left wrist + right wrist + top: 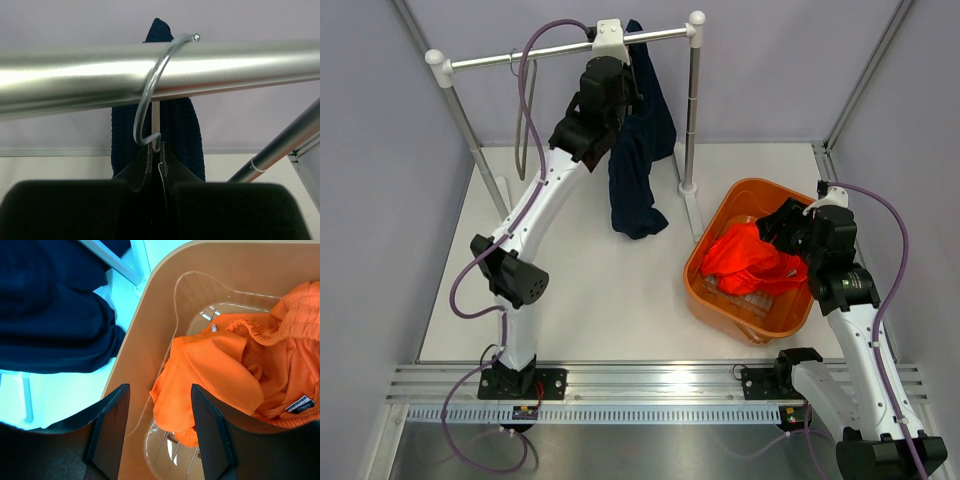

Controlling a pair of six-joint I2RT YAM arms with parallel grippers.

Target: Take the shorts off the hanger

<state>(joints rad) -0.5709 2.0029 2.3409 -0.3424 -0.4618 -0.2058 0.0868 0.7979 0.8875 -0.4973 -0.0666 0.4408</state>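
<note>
While left hand (156,162) pinches hanger (138,112) at upper frame, right hand (159,400) gapes empty over basket (135,355); white tabletop (580,300), lilac walls (770,70).

Far edge: rail (520,57), its post (692,110) and the hanging navy shorts (635,170) bar passage. Right edge: orange basket (720,215). Counter (590,300) centre towards near edge: open passage.

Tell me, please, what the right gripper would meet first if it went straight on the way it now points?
Most likely the far wall of the basket, seen between the jaws of the open right gripper; depth is unclear.
</note>
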